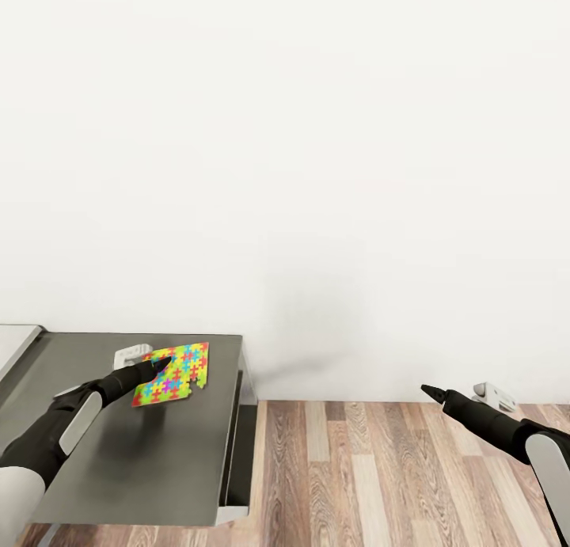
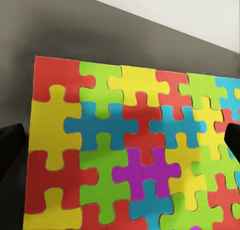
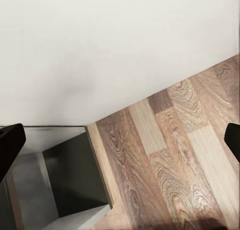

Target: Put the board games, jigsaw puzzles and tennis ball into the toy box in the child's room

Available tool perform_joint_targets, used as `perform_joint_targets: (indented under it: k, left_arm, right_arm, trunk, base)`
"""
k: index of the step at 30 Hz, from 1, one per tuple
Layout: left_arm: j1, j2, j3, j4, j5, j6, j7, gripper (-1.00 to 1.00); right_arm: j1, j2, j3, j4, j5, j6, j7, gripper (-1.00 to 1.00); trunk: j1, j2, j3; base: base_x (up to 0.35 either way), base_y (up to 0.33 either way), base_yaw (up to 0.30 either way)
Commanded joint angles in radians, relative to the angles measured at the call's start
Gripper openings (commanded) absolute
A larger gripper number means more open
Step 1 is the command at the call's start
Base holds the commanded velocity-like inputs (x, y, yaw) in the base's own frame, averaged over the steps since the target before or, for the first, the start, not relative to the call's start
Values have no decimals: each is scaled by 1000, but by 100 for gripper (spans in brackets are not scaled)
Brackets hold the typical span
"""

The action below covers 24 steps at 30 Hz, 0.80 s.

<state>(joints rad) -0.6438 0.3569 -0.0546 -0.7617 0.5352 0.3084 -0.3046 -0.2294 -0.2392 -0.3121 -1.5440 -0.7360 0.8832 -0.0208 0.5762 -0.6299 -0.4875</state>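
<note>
Black left pincer (image 1: 158,367) is open over the thin, bright multicoloured jigsaw sheet (image 1: 172,374), which lies on the dark grey tabletop (image 1: 142,460). Farther right I see my black right pincer (image 1: 431,391) over wood plank floor (image 1: 380,476); it is open.

Bright flat even light on my views, soft grey shadow smudge on the white wall (image 1: 317,325), renders slightly soft, no glare.
</note>
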Motion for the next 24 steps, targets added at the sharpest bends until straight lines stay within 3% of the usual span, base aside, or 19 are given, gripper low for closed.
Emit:
perform_joint_targets:
  k: [1,9,16,24]
  left_arm:
    - [0,1,-3,-1,9,6,1,100]
    - [0,1,-9,-2,9,6,-26,100]
    - [0,2,-86,-2,7,7,-80,100]
    - [0,2,-96,-2,6,8,-83,100]
  right_arm:
    - [-1,0,-1,-1,-4,5,-2,100]
    - [-1,0,-1,-1,-4,5,-2,100]
    - [-1,0,-1,-1,-4,5,-2,100]
    - [-1,0,1,-1,-3,-1,3,100]
  trunk:
    - [0,-1,-1]
    - [0,-1,-1]
    - [0,-1,-1]
    - [0,-1,-1]
  base:
    - [0,-67,0]
    - [0,-122,0]
    - [0,-24,0]
    - [0,-1,0]
